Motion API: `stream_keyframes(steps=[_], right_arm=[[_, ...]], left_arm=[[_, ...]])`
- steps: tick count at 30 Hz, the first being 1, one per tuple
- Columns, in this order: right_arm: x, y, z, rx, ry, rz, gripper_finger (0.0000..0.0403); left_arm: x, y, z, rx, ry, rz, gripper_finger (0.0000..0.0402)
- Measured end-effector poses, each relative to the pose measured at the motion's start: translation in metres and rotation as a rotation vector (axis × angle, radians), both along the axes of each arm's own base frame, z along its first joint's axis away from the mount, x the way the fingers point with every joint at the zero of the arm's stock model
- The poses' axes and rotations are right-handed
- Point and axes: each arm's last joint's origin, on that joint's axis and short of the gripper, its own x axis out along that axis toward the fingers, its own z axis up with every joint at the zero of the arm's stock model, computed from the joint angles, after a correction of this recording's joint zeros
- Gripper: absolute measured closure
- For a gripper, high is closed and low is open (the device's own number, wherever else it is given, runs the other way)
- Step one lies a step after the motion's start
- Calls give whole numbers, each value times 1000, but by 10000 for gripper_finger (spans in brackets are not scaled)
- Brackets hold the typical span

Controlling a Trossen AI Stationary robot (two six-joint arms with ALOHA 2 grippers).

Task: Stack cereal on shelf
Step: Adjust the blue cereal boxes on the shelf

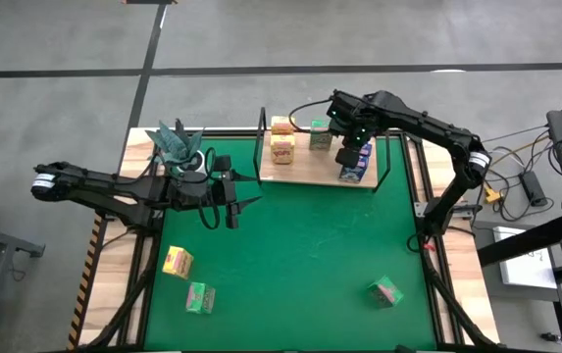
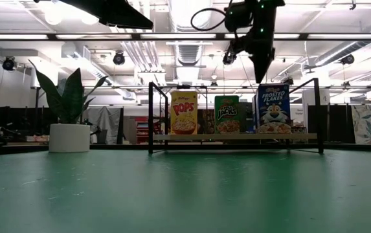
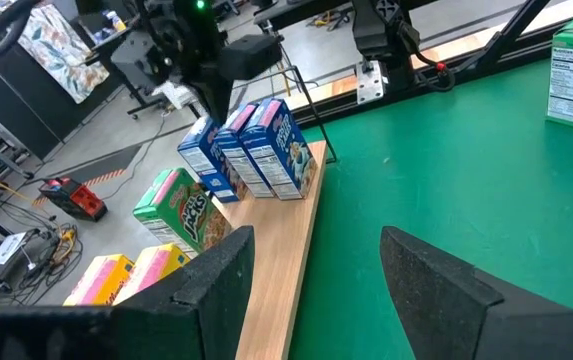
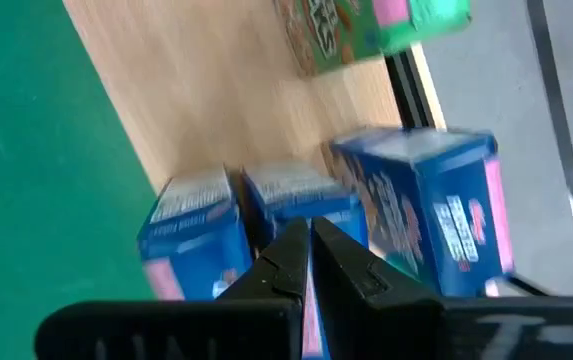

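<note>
Blue boxes are lined up at one end of the shelf, with your right pincer clenched empty just above them.

Wooden shelf sits at the far edge of the green mat, and you've got six boxes on it: three blue cereal boxes standing side by side at the right end, one green box in the middle at the back, and two yellow-orange boxes at the left end. Your left pincer is released, fingers spread with nothing between them, hanging over the mat's far left part near the potted plant. You've also got loose cereal on the mat: a yellow box and a green box near the front left corner, and another green box toward the front right.
</note>
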Motion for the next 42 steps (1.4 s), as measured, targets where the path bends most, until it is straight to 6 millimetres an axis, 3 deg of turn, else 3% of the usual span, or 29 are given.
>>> stream_keyframes(steps=[9,14,30,42], right_arm=[[-28,14,16,81,77,-162,394],[-39,18,19,48,23,-184,394],[-54,15,-24,-16,-46,-142,394],[-51,11,-25,-98,-18,-64,394]], left_arm=[[0,0,-1,1,10,0,200],[0,0,-1,1,9,0,200],[0,0,-2,-26,9,9,200],[0,0,-2,-31,7,10,200]])
